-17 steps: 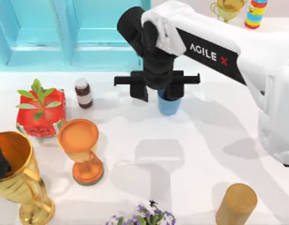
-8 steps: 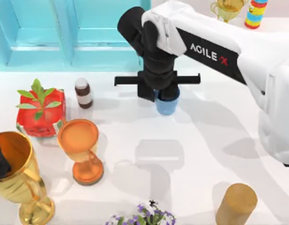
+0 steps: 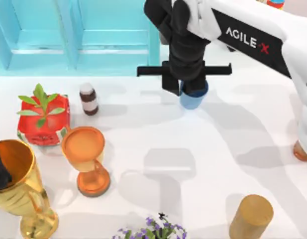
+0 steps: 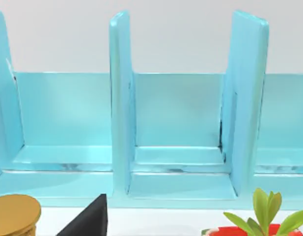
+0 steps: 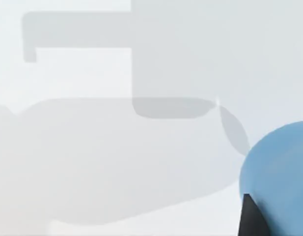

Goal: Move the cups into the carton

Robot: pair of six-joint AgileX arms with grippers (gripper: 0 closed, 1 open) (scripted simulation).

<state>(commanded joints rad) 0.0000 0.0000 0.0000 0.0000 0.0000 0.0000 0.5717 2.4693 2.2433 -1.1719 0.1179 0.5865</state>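
At the far left edge of the top view, the left arm is sitting low beside a gold goblet, and whether its fingers are spread or pressed together cannot be told. Just right of it a red planter with a green sprout is standing on the white table, with an orange goblet below it and a small brown bottle above and to the right. Across the upper left of the frame the light-blue carton is lying with its upright dividers showing. A purple flower sprig is poking in at the bottom centre. Right of centre, near the top, the right gripper is pinching the blue cup, which is hanging just right of the carton's right edge; whether the cup is touching the table cannot be told. In the right wrist view the blue cup's rounded body is sitting at the lower right beside a dark fingertip. A tan cylinder is standing at the lower right of the top view
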